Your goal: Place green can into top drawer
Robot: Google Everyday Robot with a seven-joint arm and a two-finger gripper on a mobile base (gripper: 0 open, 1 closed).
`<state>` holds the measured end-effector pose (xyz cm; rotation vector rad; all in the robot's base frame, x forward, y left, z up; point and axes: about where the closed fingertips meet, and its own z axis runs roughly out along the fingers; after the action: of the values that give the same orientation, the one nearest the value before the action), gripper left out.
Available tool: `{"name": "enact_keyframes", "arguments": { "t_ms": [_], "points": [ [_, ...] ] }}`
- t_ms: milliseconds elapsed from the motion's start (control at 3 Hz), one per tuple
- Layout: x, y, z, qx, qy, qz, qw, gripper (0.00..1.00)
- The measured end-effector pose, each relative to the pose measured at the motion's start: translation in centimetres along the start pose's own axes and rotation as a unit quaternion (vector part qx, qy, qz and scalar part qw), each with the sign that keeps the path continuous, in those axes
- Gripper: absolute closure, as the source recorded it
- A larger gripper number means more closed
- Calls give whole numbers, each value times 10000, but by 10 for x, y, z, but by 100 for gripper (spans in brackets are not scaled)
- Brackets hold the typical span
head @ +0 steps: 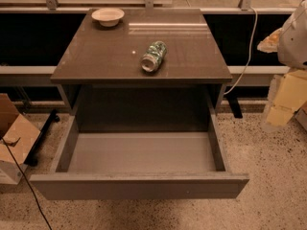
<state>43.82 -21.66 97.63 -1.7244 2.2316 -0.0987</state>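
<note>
The green can point(154, 56) lies on its side on the cabinet's brown top, right of centre, with one silver end facing the front. The top drawer point(141, 185) is pulled fully open below it, and its smooth grey floor holds nothing. My gripper point(282, 104) hangs at the far right edge of the view, beside the cabinet and well to the right of the can, well above the height of the drawer opening. It holds nothing that I can see.
A shallow beige bowl point(108, 17) sits at the back left of the cabinet top point(96, 51). A cardboard box point(14, 138) stands on the floor at the left. A cable point(247, 47) hangs at the back right. A railing runs behind the cabinet.
</note>
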Motion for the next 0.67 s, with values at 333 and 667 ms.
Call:
{"name": "enact_keyframes", "arguments": {
  "t_ms": [333, 667],
  "points": [
    [0, 0, 0, 1, -1, 0, 10000, 0],
    [-16, -8, 9, 215, -438, -48, 9988, 0]
  ]
}}
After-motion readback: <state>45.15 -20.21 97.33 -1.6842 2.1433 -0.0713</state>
